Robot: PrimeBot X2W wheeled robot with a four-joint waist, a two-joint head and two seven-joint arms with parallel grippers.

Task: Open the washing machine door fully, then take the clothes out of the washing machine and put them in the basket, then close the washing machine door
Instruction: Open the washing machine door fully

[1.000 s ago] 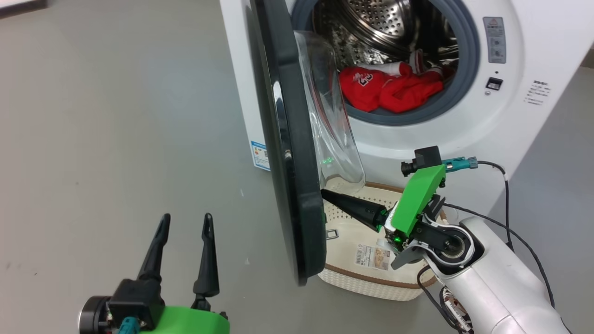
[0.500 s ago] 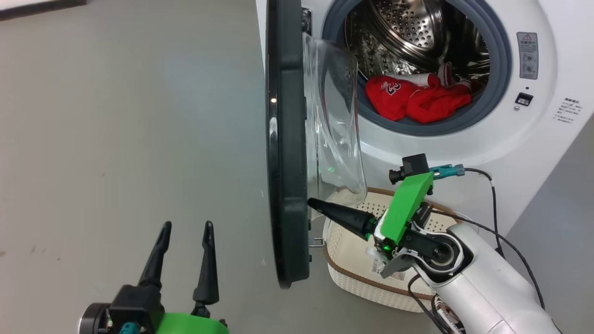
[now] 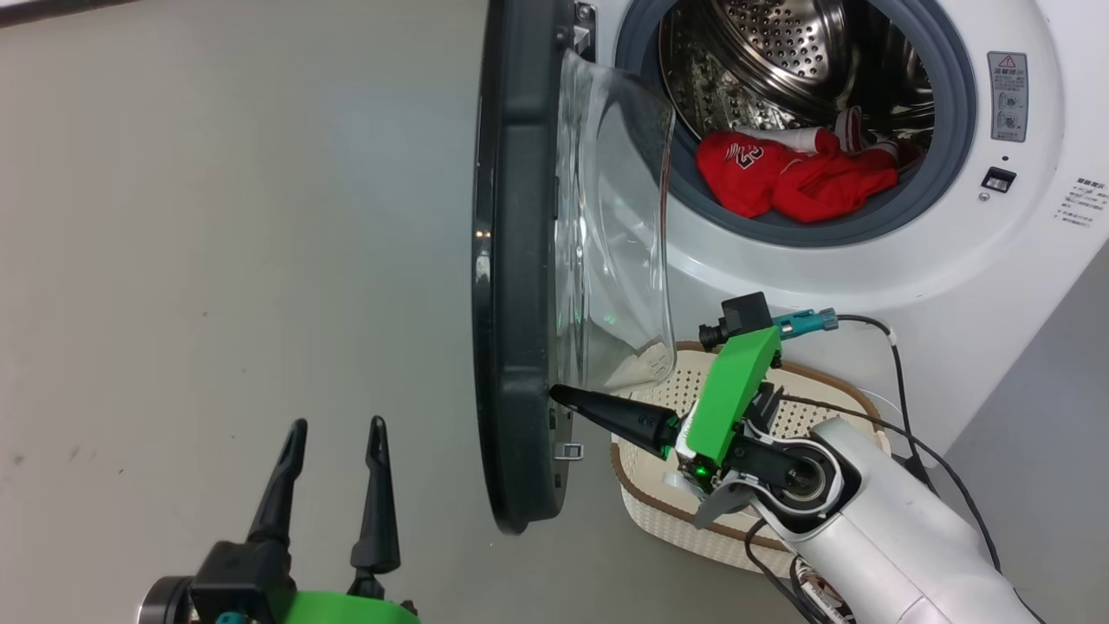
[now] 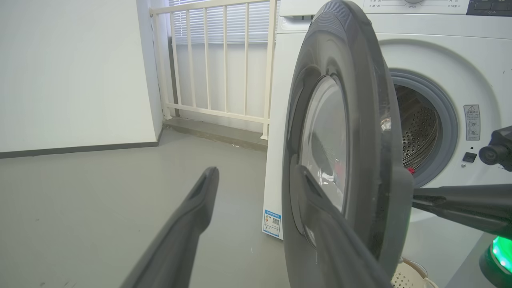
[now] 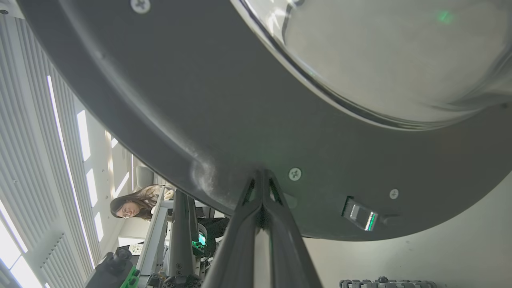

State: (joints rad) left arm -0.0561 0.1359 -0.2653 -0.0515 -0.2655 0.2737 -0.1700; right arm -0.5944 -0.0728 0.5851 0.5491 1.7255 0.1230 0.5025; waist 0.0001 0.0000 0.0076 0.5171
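Note:
The washing machine [image 3: 875, 286] stands with its door [image 3: 513, 260] swung out, edge-on to me in the head view, glass bowl facing the drum. Red clothes [image 3: 793, 178] lie at the drum's front. My right gripper [image 3: 559, 396] is shut, its joined tips pressed against the inner black ring of the door [image 5: 192, 104] low down; the right wrist view shows the right gripper [image 5: 262, 173] touching beside a screw. The basket [image 3: 639, 498] sits on the floor below the door, partly hidden by my right arm. My left gripper [image 3: 338, 425] hangs open over bare floor, left of the door [image 4: 344, 152].
Grey floor [image 3: 217, 217] stretches left of the door. Black cables [image 3: 901, 381] trail from my right wrist past the machine's front. A white railing [image 4: 224, 64] and wall stand behind the machine's side. A person [image 5: 136, 204] sits behind me.
The door has swung further out from the machine, with my shut right gripper moving left against its inner ring. The head camera has shifted too. My left gripper stays open.

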